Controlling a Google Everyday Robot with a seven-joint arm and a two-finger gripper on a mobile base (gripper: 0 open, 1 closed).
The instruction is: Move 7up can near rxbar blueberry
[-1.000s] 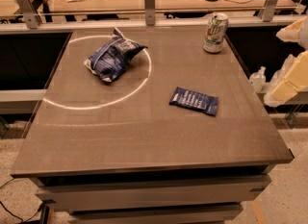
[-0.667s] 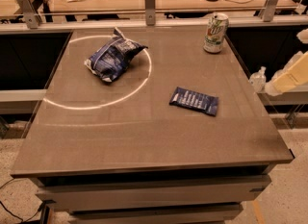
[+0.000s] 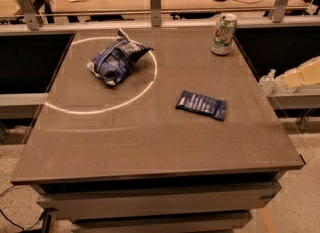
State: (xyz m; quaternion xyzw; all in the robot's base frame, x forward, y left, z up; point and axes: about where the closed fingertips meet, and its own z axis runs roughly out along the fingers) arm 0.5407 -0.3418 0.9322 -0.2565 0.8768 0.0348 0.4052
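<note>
The 7up can (image 3: 223, 34) stands upright at the far right corner of the bench (image 3: 150, 142). It is left of and farther back than the pincer (image 3: 301, 75), which hangs beyond the bench's right edge; whether wide or narrow I cannot tell. The rxbar blueberry (image 3: 201, 105) lies flat, its long axis left-right, with the right end slightly nearer.

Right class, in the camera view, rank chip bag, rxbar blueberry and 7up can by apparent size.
1. chip bag
2. rxbar blueberry and 7up can look alike; the can stands farther, so unranked.
The hand is at the right edge.
</note>
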